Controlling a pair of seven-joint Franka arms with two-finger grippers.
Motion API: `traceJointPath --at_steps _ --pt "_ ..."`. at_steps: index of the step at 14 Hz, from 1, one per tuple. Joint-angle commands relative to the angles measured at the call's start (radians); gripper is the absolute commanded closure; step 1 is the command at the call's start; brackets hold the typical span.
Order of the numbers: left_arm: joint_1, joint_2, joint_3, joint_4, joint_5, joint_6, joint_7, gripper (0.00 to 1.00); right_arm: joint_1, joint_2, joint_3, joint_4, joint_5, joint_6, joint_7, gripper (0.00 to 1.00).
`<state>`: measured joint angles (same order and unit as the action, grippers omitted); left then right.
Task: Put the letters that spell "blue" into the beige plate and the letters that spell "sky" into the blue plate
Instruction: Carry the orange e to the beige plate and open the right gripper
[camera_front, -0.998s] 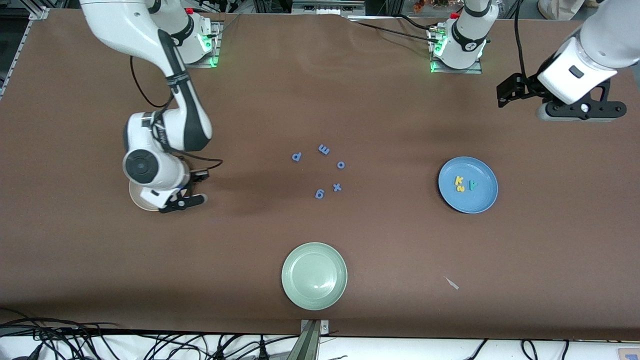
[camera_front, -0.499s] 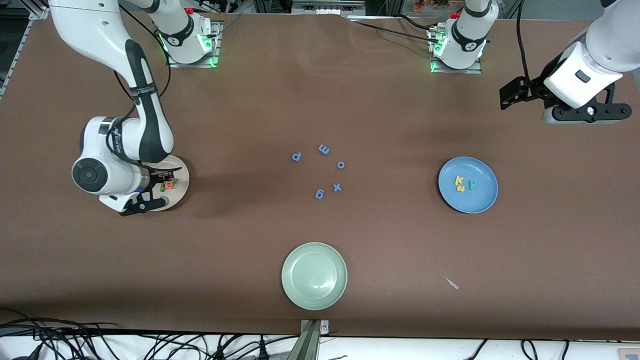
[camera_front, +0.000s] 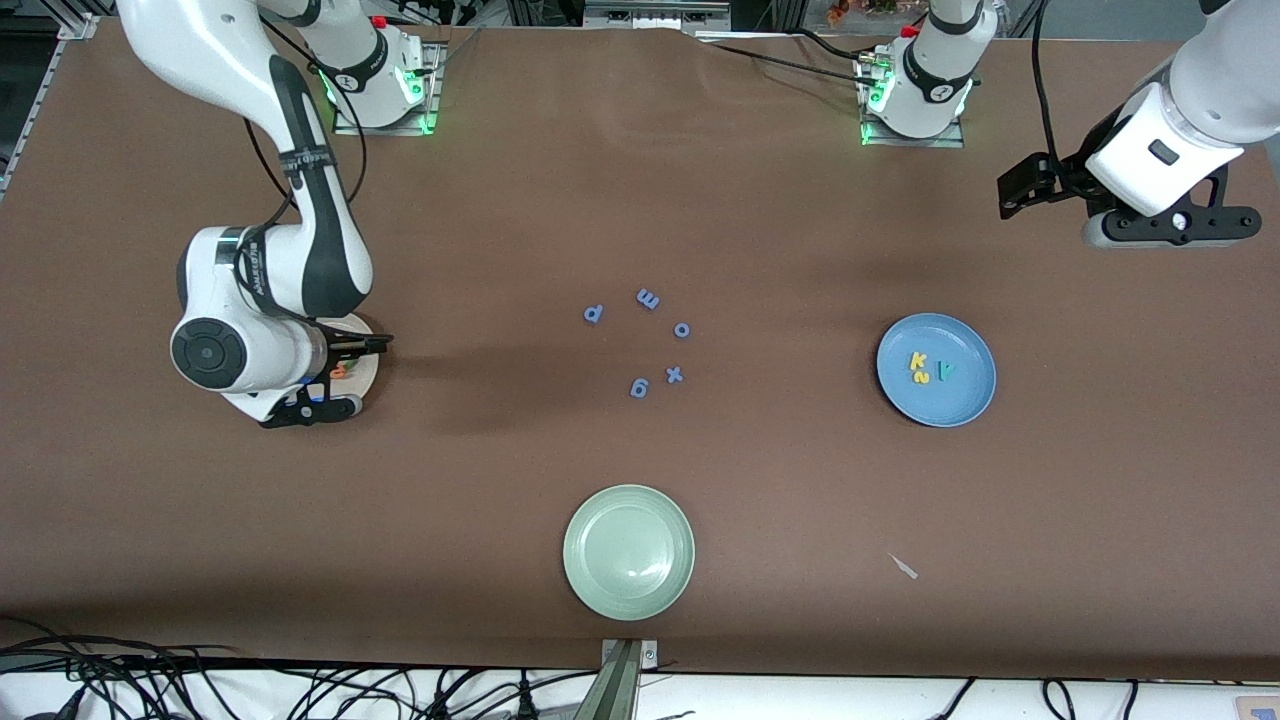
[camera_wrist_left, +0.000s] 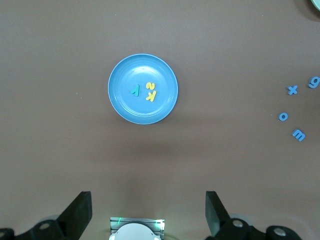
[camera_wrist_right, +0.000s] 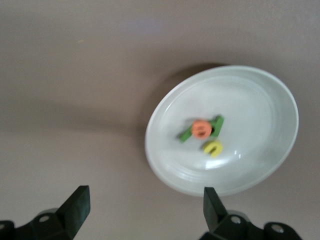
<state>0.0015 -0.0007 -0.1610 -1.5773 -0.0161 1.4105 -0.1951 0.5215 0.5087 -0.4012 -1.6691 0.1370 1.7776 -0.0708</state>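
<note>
**Both letter sets sit in their plates, both grippers open and empty**

Right gripper (camera_wrist_right: 142, 212): up over the table at the right arm's end, just beside the beige plate (camera_front: 366, 355), which the arm's wrist mostly covers in the front view. Fingers spread wide, nothing between them.

Beige plate (camera_wrist_right: 260, 105) contents, from the right wrist view: orange e (camera_wrist_right: 201, 129) lying on top of green pieces, a light green l (camera_wrist_right: 185, 135) sticking out one side and a darker green piece (camera_wrist_right: 217, 124) on the other. Can't confirm its letter shape. Yellow u (camera_wrist_right: 213, 148) just beside the e. All well inside the rim.

Left gripper (camera_wrist_left: 149, 212): waiting high over the left arm's end of the table, fingers wide apart, holding nothing.

Blue plate (camera_front: 960, 400) sits toward the left arm's end. Inside it: yellow k (camera_front: 917, 361), yellow s (camera_front: 920, 377) touching or nearly touching the k, teal y (camera_front: 944, 370) just beside them.

Mid-table: five blue letters (camera_front: 647, 298) in a loose ring, apart from every plate. Pale green plate (camera_front: 628, 551) nearer the front camera than that cluster.
</note>
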Motion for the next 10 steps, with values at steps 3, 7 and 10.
traceJointPath --at_steps 3,7,10 --pt "0.008 0.004 -0.008 0.026 -0.016 -0.018 -0.014 0.00 -0.005 -0.077 -0.008 0.111 0.004 -0.185 0.017 0.00" --pt "0.008 0.002 -0.008 0.031 -0.016 -0.016 -0.014 0.00 -0.012 -0.143 -0.001 0.120 -0.007 -0.213 0.019 0.00" --pt "0.009 0.004 -0.006 0.031 -0.010 -0.001 -0.012 0.00 -0.201 -0.260 0.184 0.083 -0.049 -0.205 0.069 0.00"
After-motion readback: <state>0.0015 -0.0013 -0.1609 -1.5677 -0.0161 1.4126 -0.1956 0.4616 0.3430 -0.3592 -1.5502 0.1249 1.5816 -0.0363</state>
